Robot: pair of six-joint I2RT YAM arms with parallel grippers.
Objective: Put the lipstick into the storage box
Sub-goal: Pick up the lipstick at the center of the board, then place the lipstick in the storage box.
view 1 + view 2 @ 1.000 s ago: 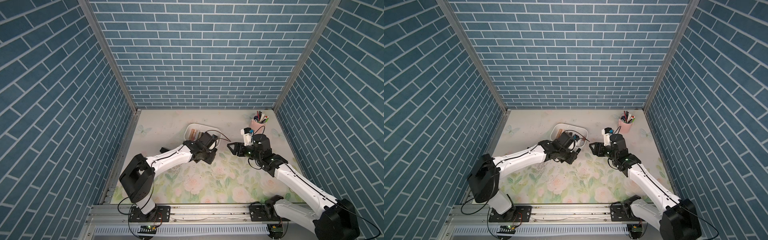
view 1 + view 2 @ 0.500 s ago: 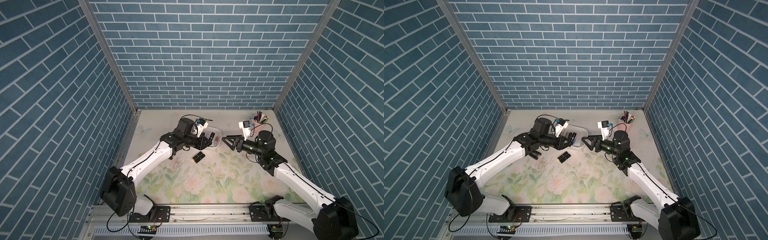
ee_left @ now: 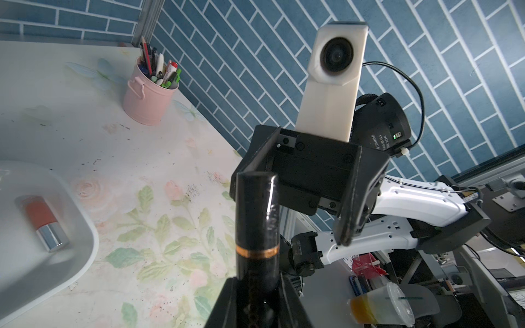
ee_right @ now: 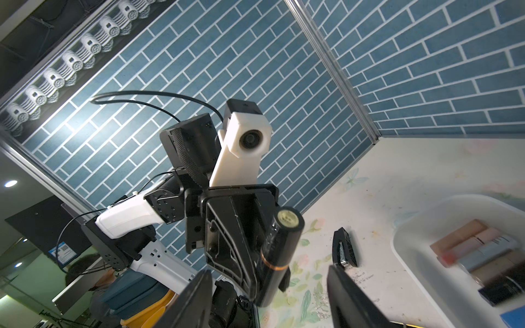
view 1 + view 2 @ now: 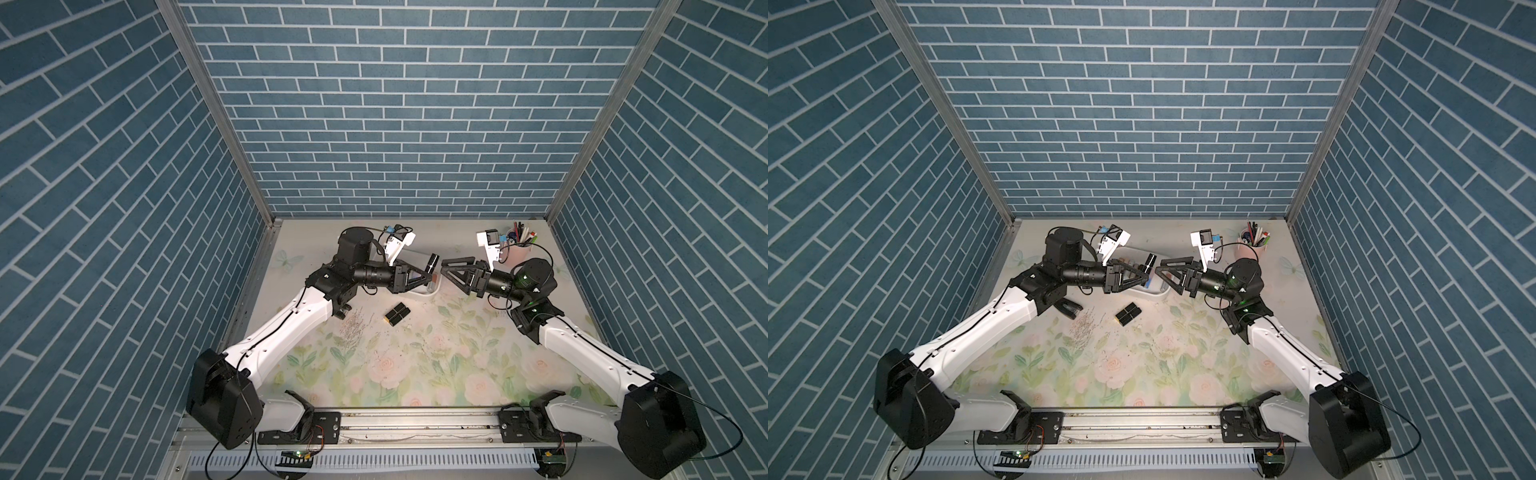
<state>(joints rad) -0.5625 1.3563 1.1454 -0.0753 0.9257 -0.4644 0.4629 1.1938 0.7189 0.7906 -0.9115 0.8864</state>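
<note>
**In both top views:** left gripper [image 5: 429, 275] clenched on the lipstick [image 5: 432, 262], aloft beside the storage box [image 5: 424, 293]; right gripper [image 5: 449, 274], spread and empty, at its 3 o'clock.
**Left wrist:** grip sits low on the lipstick [image 3: 257, 227].
**Right wrist:** contact could lever the lipstick [image 4: 279, 247] free, outside the box.

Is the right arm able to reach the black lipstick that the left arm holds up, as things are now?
Probably yes. The right gripper is open and faces the lipstick closely, with nothing between them. The left gripper holds it by one end, so the other end sticks out free.
</note>
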